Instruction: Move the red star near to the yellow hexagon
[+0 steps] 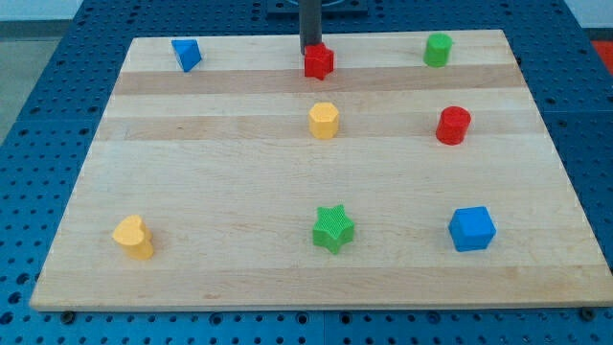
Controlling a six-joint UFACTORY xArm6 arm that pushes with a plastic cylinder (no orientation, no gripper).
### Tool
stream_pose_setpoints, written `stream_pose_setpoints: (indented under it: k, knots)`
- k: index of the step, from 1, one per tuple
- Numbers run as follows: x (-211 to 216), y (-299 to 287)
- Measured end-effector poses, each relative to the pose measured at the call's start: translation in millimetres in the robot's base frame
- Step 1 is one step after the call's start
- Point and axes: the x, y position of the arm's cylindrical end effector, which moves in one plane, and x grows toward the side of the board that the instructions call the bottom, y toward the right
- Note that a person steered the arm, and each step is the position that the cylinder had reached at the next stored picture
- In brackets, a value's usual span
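The red star (319, 61) sits near the top edge of the bench (192, 192), just above the yellow hexagon (325, 121). There is a small bare gap between the two.

My tip (311, 50) is touching the red star, or almost, on its top side, the side away from the yellow hexagon. I have no hand here, just a straight rod, so nothing can open, close or pinch.

The red star looks like a small, hard, light block. I think it will slide easily on the smooth wood. It has points, so it may spin or slip off to one side if I push off-centre. The best spot to push is the middle of its top side, straight toward the yellow hexagon.

A red round block (453, 126) stands to the right of the yellow hexagon, and a green star (333, 229) lies well below it. Both are out of the way.
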Motion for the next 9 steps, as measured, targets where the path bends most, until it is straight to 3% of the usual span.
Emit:
stream_pose_setpoints:
  k: [6, 9]
  knots:
    - [71, 0]
    - [20, 36]
